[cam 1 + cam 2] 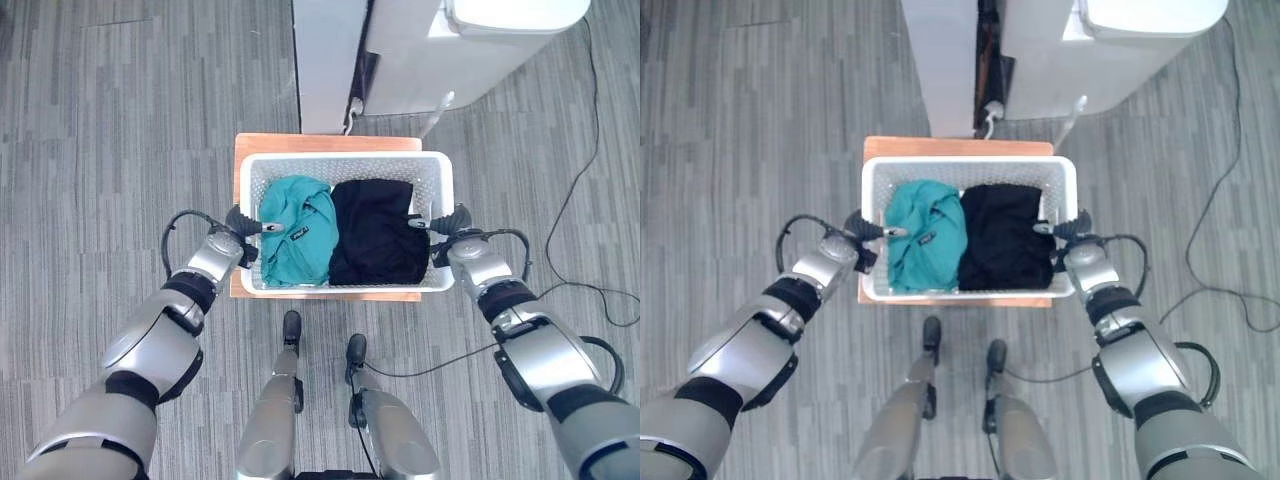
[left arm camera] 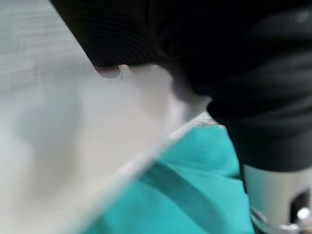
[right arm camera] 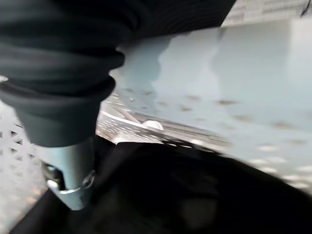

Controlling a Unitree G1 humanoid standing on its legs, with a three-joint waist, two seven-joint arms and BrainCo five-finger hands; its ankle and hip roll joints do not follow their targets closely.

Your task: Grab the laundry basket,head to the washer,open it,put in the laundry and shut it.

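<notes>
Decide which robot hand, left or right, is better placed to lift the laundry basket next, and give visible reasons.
Neither alone: the left robot hand hooks the white basket's left rim and the right robot hand its right rim, level with each other, so lifting with both looks best.

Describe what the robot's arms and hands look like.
Both arms are silver-grey shells with black bands at the joints. The left hand and right hand have dark ribbed covers over wrist and back, and silver fingers.

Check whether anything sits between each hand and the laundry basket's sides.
Nothing visible does. The left hand and right hand are already at the short sides of the white laundry basket, thumbs hooked over its rim above the teal garment and black garment.
</notes>
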